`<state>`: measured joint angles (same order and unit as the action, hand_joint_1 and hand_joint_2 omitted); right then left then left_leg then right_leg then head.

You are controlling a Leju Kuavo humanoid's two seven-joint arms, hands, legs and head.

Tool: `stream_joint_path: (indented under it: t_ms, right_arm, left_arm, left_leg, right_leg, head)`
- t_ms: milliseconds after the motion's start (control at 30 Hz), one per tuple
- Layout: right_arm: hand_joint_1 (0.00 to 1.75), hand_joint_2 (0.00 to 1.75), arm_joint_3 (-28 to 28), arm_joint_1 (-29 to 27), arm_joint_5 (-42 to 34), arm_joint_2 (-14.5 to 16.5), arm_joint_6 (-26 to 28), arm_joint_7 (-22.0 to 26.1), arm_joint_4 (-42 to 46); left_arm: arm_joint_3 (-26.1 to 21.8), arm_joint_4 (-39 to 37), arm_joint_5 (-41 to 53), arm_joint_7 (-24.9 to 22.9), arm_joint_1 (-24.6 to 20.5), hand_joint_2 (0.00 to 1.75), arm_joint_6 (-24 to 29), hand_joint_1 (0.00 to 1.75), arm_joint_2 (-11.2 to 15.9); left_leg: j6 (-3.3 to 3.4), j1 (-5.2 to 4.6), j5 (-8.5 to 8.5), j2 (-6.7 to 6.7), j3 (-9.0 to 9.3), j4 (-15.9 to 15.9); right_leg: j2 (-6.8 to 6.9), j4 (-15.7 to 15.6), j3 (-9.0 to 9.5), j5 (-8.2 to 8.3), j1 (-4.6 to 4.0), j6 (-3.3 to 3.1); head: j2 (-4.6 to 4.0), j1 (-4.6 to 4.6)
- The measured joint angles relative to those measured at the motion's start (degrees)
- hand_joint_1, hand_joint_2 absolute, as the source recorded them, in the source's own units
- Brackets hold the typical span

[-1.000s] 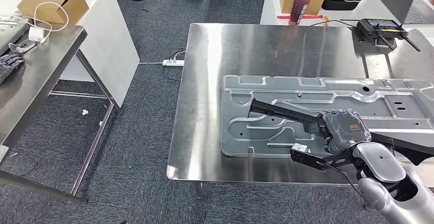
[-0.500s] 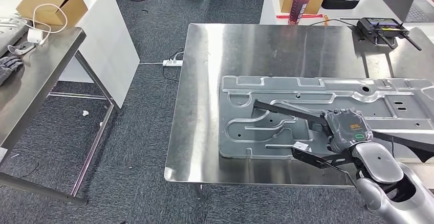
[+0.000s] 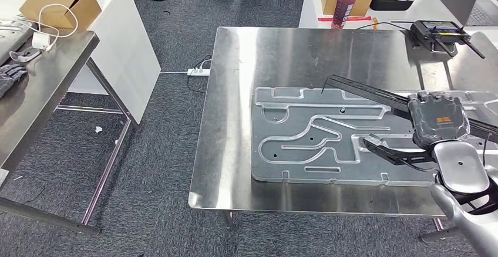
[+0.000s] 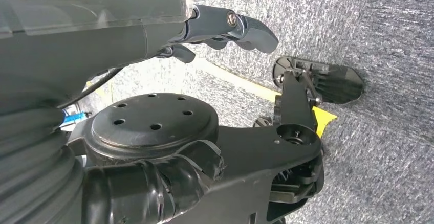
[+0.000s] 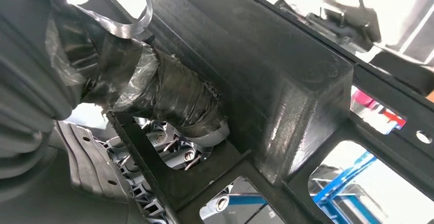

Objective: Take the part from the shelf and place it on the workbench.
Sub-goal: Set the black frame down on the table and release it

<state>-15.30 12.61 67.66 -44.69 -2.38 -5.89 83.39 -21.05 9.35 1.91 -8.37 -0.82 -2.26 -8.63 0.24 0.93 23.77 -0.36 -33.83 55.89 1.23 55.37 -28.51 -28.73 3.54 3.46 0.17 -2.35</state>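
**Part carried over the workbench, not yet set down**

While the head view puts the black part (image 3: 376, 95) already above the steel workbench (image 3: 246, 169), the placing itself looks unfinished. The part is a long, dark frame of bars, and it runs over the grey stamped metal panel (image 3: 311, 134) that lies flat on the bench. The right hand (image 3: 437, 119) has its fingers closed around the part near the panel's far right side, so the fetching from the shelf appears done and what remains, by my judgement, is lowering and letting go. Whether the part touches the panel anywhere cannot be told from this angle.

From the left wrist view, the left hand (image 4: 225, 27) holds nothing; its fingers are loosely curled and apart above grey carpet, well away from the bench.

Seen from the right wrist view, the right hand's taped thumb (image 5: 169, 98) passes through an opening of the black part (image 5: 266, 75) and presses against its thick moulded block, a firm grasp. Bright, blurred background shows through the frame's other openings.
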Motion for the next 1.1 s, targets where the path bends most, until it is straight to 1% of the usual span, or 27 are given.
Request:
stream_joint_path:
  t_ms: [233, 333, 467, 567, 667, 800, 933, 1100]
  right_arm:
    - [1.75, 1.75, 0.2, 0.1, 0.8, -0.6, 0.3, -0.1, 0.5]
    - [1.75, 1.75, 0.5, -0.7, 1.3, -1.0, 0.4, -0.1, 1.3]
    - [0.00, 0.00, 0.9, -2.9, 2.3, -1.0, 0.4, 0.0, 2.2]
    - [0.00, 0.00, 0.6, -4.5, 3.6, -0.1, 0.5, 0.2, 2.0]
    - [0.00, 0.00, -0.2, -5.8, 4.5, 1.7, 1.4, 0.4, 0.9]
    - [0.00, 0.00, -1.3, -7.4, 5.2, 4.7, 3.0, 0.7, -1.9]
    - [0.00, 0.00, -2.0, -8.3, 5.2, 6.9, 3.4, 0.8, -3.8]
    - [0.00, 0.00, -2.4, -8.7, 5.3, 8.3, 3.5, 0.8, -4.9]
  left_arm:
    - [0.0, 0.0, 0.1, 0.0, 0.0, 1.75, 0.0, 0.00, 0.0]
    - [0.0, 0.0, 0.0, 0.1, 0.0, 1.75, -0.3, 0.00, 0.0]
    - [0.0, 0.0, 0.1, 0.0, 0.0, 1.75, -1.1, 0.00, 0.0]
    - [0.0, 0.0, 0.5, -0.5, 0.0, 1.75, -1.4, 0.00, -0.1]
    - [0.0, 0.0, 0.4, -1.3, -0.1, 1.75, -0.8, 0.00, -0.1]
    - [0.0, 0.0, 0.3, -2.1, -0.1, 0.00, -0.3, 0.00, -0.3]
    - [0.0, 0.0, 0.3, -2.3, -0.1, 0.00, -0.3, 0.00, -0.4]
    - [0.0, 0.0, 0.3, -2.3, -0.1, 0.00, -0.2, 0.00, -0.4]
  left_leg:
    - [0.00, -0.01, 0.00, 0.00, 0.01, 0.1]
    - [0.00, 0.00, 0.00, -0.01, 0.01, 0.2]
    - [0.00, 0.00, 0.01, -0.02, 0.02, 0.2]
    - [0.00, 0.00, 0.02, -0.02, 0.04, 0.2]
    - [-0.01, 0.02, 0.02, -0.02, 0.08, 0.2]
    - [-0.05, 0.03, 0.05, -0.01, 0.12, 0.2]
    - [-0.05, 0.03, 0.05, -0.01, 0.14, 0.2]
    - [-0.05, 0.03, 0.05, -0.01, 0.14, 0.2]
  right_leg:
    - [0.02, 0.0, 0.10, 0.02, 0.01, 0.01]
    - [0.03, 0.0, 0.14, 0.02, 0.01, 0.02]
    - [0.04, 0.0, 0.19, 0.02, 0.01, 0.02]
    - [0.04, 0.0, 0.20, 0.02, 0.00, 0.02]
    - [0.04, 0.0, 0.24, 0.02, -0.01, 0.02]
    - [0.03, 0.0, 0.29, 0.02, -0.02, 0.02]
    - [0.03, 0.0, 0.32, 0.02, -0.01, 0.02]
    - [0.02, 0.0, 0.34, 0.03, -0.01, 0.03]
  head:
    - [0.00, 0.01]
    - [0.00, 0.01]
    - [0.00, 0.01]
    - [0.00, 0.01]
    - [0.00, 0.01]
    - [0.00, 0.01]
    - [0.00, 0.01]
    - [0.00, 0.01]
